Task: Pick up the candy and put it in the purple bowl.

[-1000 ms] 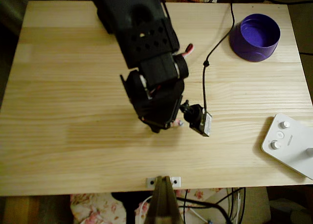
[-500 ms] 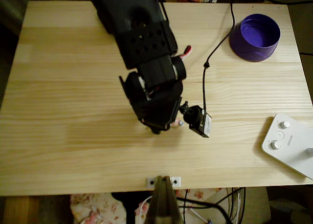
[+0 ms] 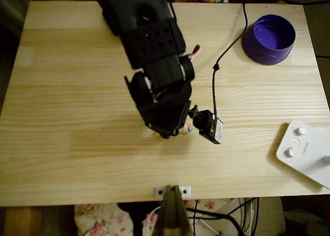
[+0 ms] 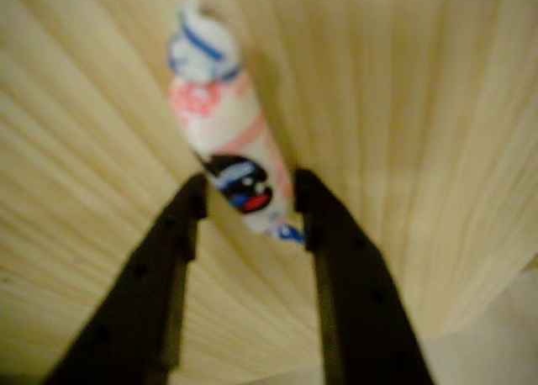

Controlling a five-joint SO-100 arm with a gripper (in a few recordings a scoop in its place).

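From overhead, your arm (image 3: 154, 55) reaches down over the middle of the table (image 3: 77, 143), and its bulk hides most of the work. A pale speck of the candy (image 3: 190, 128) peeks out at the gripper (image 3: 172, 129) tip, just beside the small camera (image 3: 210, 127) that hangs off the wrist. The bowl (image 3: 269, 39) sits well apart, at the far right corner in this view, open side up and apparently empty. A white device (image 3: 305, 152) lies at the right edge, clear of any straight path from candy to bowl. You cannot judge the jaws from here; the arm covers them.

In the wrist view, the candy (image 4: 225, 137) sits between the two dark fingers (image 4: 172, 234), which stand narrow, one on each side of its lower end, seemingly touching the wrapper. I read this as the grip closing on or already pinching it; the blur keeps me from saying whether it has left the wood. Its long axis runs nearly up and down the picture, tilted a little to the upper left, so it points away from the gripper along the grain. The jaws cross that axis, squeezing the narrow width rather than the length, which suits so small a sweet. One twisted end shows at the top.
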